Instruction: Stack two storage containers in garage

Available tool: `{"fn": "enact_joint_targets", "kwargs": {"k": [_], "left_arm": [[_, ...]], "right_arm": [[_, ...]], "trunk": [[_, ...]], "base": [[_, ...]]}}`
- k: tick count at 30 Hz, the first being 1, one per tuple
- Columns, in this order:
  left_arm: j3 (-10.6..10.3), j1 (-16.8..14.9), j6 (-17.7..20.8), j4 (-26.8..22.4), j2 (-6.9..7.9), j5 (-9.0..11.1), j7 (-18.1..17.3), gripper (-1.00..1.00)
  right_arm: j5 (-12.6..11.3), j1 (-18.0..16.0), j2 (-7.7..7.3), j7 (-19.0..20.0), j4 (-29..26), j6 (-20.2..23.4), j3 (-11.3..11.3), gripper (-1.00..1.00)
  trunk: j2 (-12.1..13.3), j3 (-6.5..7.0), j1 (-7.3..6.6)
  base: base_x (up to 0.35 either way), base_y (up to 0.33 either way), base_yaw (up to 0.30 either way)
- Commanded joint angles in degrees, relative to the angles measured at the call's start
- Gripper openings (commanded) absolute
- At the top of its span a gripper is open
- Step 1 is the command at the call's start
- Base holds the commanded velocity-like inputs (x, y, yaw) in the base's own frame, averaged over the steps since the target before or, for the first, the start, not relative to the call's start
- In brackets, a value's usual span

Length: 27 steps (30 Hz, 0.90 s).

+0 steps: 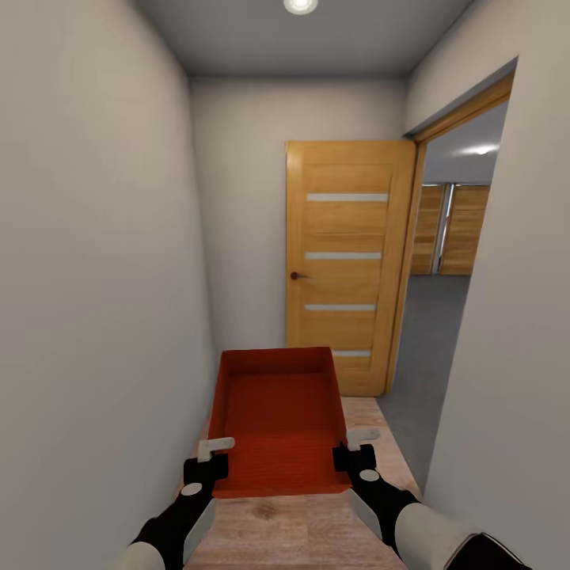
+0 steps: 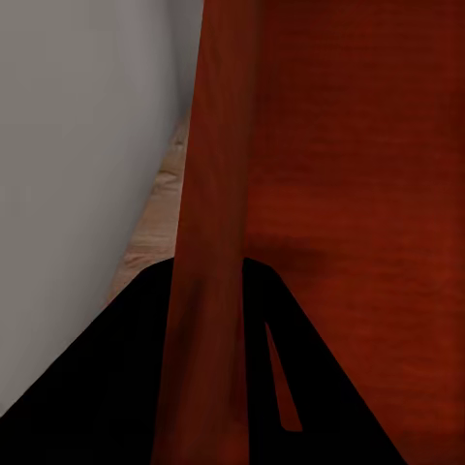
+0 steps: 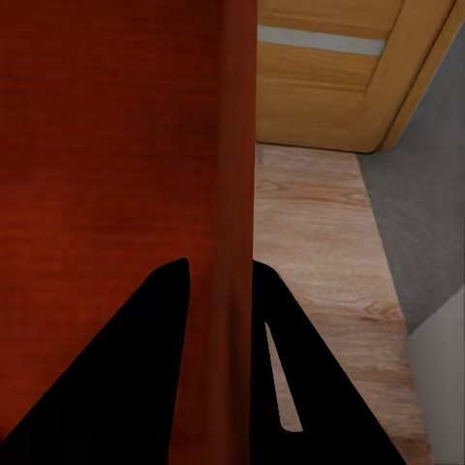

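Hallway; container [image 1: 277, 419] lengthwise toward door [image 1: 348, 261]

My head camera looks forward and down a narrow corridor toward the open wooden door [image 1: 348, 261]. Each wrist camera sits close along my fingers, astride a side wall of the orange-red lidless box [image 1: 277, 419], shared by all three views.

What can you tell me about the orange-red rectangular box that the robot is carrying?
The orange-red rectangular lidless box has plain smooth walls and a flat base, and looks empty. It is held level above the light wood-plank floor, in a narrow hallway facing a wooden door. The left end effector and right end effector each clamp a side wall near the box's near corners.
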Motion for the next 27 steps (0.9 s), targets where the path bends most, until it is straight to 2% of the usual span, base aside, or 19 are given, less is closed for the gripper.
{"fn": "enact_joint_targets", "kwargs": {"k": [1,27], "left_arm": [[3.7,0.0,-0.2,0.1,1.6,0.9,0.8,-1.0],[3.7,0.0,-0.2,0.0,1.6,0.8,0.9,-1.0]], "right_arm": [[0.5,-0.1,0.01,0.3,-0.3,-2.6,-2.7,-1.0],[0.5,-0.1,0.01,0.3,-0.3,-2.7,-2.7,-1.0]], "trunk": [[-0.1,-0.09,0.05],[-0.1,-0.09,0.05]], "base": [[0.326,0.0,0.0],[0.326,0.0,0.0]]}}
